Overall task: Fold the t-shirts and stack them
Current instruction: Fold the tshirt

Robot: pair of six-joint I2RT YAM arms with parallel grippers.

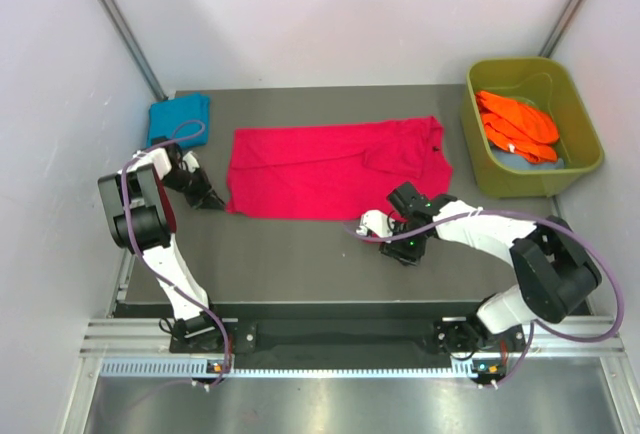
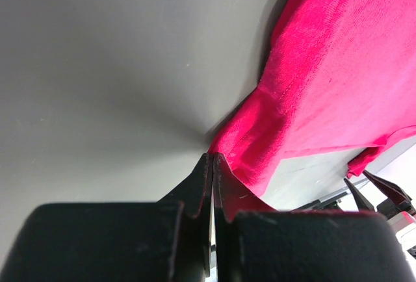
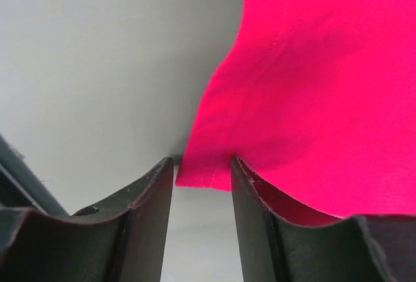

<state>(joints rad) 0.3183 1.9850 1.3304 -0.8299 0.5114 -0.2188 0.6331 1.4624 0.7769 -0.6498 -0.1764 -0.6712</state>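
A crimson-pink t-shirt [image 1: 335,169] lies spread flat across the middle of the table. My left gripper [image 1: 214,201] is at its near left corner. In the left wrist view the gripper [image 2: 213,157] is shut, with that corner of the shirt [image 2: 260,132] pinched at the tips. My right gripper [image 1: 399,206] is at the shirt's near right edge. In the right wrist view it [image 3: 201,165] is open, with a hem corner of the shirt [image 3: 305,80] between the fingers, not clamped. A folded teal-blue t-shirt [image 1: 180,117] lies at the back left. Orange t-shirts [image 1: 517,124] lie in the tub.
An olive-green tub [image 1: 580,169] stands at the back right corner of the table. White walls close in the left, right and back sides. Dark table surface [image 1: 300,259] shows between the shirt and the arm bases.
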